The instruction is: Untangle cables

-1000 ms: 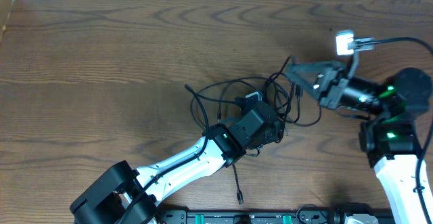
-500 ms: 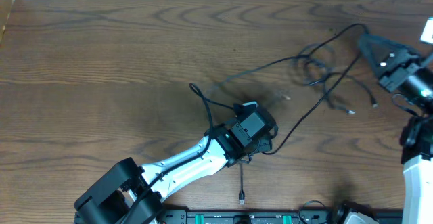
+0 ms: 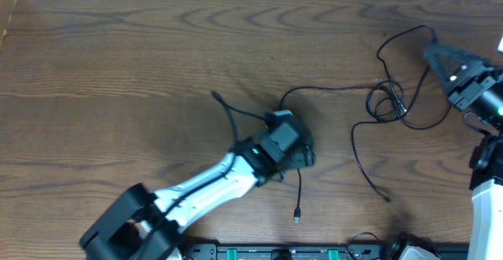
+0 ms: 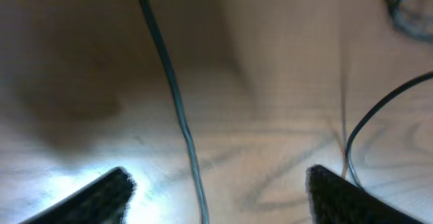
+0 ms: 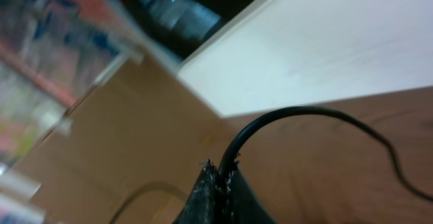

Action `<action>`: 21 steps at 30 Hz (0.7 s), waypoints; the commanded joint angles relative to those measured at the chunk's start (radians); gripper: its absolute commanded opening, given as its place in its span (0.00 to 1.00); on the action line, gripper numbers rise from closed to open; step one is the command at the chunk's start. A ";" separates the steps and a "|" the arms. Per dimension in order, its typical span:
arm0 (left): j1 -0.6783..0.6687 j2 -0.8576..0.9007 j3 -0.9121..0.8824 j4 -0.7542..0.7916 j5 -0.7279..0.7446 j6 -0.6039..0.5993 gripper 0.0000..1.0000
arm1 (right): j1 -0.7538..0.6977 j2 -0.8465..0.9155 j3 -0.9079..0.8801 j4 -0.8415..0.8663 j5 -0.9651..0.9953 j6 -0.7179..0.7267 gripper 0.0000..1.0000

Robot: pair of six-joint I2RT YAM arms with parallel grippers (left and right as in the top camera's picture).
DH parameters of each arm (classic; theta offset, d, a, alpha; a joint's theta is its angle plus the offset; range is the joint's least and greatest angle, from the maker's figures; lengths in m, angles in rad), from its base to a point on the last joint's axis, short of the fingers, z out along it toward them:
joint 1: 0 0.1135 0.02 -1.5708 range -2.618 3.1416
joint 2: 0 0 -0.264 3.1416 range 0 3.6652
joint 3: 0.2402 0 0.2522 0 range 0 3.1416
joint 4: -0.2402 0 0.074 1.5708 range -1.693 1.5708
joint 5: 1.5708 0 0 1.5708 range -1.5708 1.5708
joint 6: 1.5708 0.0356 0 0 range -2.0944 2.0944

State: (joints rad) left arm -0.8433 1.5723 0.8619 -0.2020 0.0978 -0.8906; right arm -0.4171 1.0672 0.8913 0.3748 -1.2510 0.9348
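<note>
Thin black cables lie on the wooden table. One cable (image 3: pixel 229 115) runs from the loops at the right under my left gripper (image 3: pixel 296 147) to a plug end (image 3: pixel 297 213). In the left wrist view this cable (image 4: pixel 177 109) passes between my left gripper's (image 4: pixel 216 197) open fingers, which are spread wide just above the table. A second cable makes a small knot of loops (image 3: pixel 388 100) at the right, with one tail ending at a plug (image 3: pixel 386 199). My right gripper (image 3: pixel 435 53) is shut on this cable (image 5: pixel 298 112) at the far right; its fingertips (image 5: pixel 223 174) pinch it.
The table's far edge meets a white wall (image 5: pixel 352 41). A black rail with green connectors (image 3: pixel 283 253) runs along the near edge. My left arm (image 3: pixel 204 189) lies across the near middle of the table.
My right gripper has pulled its cable out of the middle tangle to the right. The knot of loops now lies at the right. My left gripper shifted slightly left.
</note>
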 commanded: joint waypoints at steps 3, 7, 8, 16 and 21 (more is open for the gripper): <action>0.141 -0.179 -0.005 -0.013 -0.020 0.094 0.93 | 0.063 0.003 0.029 -0.095 -0.091 -0.121 0.01; 0.221 -0.278 -0.005 -0.070 -0.021 0.094 0.97 | 0.065 0.013 0.029 -0.375 0.043 -0.330 0.23; 0.239 -0.303 -0.005 -0.093 -0.021 0.094 0.98 | 0.065 0.018 0.029 -0.502 0.154 -0.414 0.28; 0.288 -0.383 -0.005 -0.212 -0.021 0.113 0.98 | 0.066 0.040 0.029 -0.974 0.893 -0.637 0.70; 0.288 -0.383 -0.005 -0.212 -0.021 0.112 0.98 | 0.066 0.111 0.028 -1.003 0.932 -0.644 0.83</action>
State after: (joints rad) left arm -0.5591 1.1984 0.8577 -0.4122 0.0906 -0.8028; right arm -0.3527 1.1248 0.9138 -0.6163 -0.4595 0.3389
